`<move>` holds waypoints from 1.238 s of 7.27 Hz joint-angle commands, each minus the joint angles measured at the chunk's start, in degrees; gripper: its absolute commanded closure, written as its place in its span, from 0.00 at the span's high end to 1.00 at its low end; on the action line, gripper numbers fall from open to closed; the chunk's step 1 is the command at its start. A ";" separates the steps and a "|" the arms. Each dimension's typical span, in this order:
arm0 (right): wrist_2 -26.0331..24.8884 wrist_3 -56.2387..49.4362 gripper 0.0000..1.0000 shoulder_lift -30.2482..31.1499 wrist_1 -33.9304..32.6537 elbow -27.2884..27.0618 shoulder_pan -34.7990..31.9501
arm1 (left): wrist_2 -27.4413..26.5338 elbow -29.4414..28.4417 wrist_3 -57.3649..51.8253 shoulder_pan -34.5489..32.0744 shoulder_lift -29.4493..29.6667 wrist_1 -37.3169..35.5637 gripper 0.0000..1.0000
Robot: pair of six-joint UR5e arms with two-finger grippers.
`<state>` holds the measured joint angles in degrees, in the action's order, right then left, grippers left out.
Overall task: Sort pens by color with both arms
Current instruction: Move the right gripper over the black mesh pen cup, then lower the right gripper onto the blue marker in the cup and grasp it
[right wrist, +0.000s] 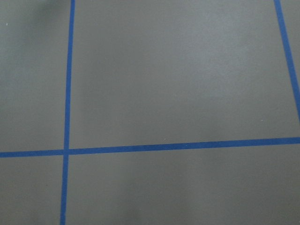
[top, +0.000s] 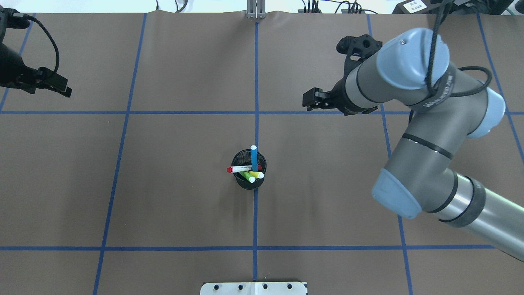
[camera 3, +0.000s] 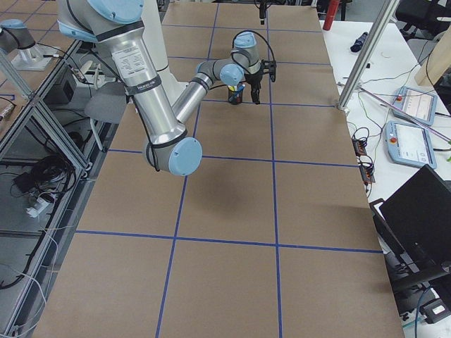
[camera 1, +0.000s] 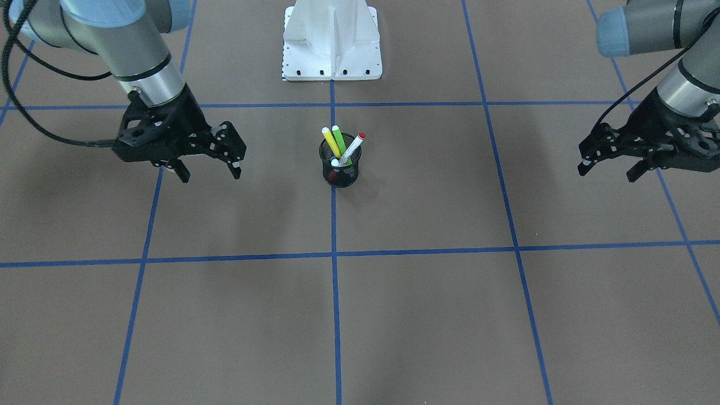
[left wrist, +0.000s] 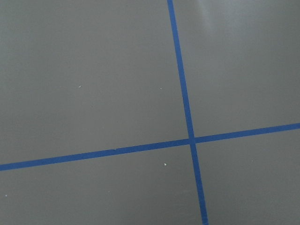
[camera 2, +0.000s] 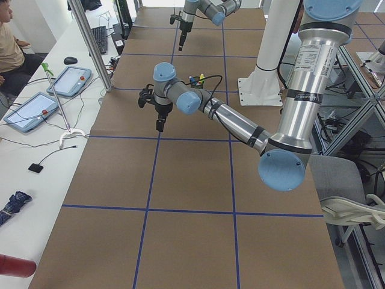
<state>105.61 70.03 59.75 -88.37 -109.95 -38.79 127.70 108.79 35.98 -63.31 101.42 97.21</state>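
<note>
A black mesh cup (camera 1: 341,171) stands at the table's middle on a blue tape line and holds all the pens. The yellow pen (camera 1: 331,142), the green pen (camera 1: 340,142) and the white pen with a red cap (camera 1: 353,147) lean out of it. The blue pen (top: 254,158) shows best in the overhead view, beside the red-capped pen (top: 239,169), green pen (top: 248,176) and yellow pen (top: 257,175). My right gripper (camera 1: 209,170) is open and empty, hovering well to one side of the cup. My left gripper (camera 1: 610,167) is open and empty, far off on the other side.
The white pedestal base (camera 1: 332,45) stands behind the cup. Blue tape lines (camera 1: 333,256) split the brown table into squares. Both wrist views show only bare table and tape. A side bench with tablets (camera 2: 36,108) and a seated person (camera 2: 9,45) lies beyond the table's edge.
</note>
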 commanded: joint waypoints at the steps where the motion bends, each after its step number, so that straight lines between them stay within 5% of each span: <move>1: -0.76 1.51 0.99 -8.12 -14.48 1.22 3.54 | 0.01 -0.07 0.67 0.82 0.35 0.00 1.00; 3: 1.79 3.26 0.99 -11.47 -15.08 5.15 5.03 | 0.01 -0.07 0.58 0.82 0.53 0.00 1.00; 6: -9.88 5.89 0.98 -14.57 -10.62 7.47 11.18 | 0.01 -0.16 0.58 0.82 0.79 0.00 1.00; 9: -16.82 6.78 0.82 -14.92 -3.94 11.57 13.64 | 0.01 -0.16 0.58 0.82 0.79 0.00 1.00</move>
<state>91.79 76.38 44.92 -95.38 -100.77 -26.30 127.70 108.64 36.57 -62.49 102.21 97.21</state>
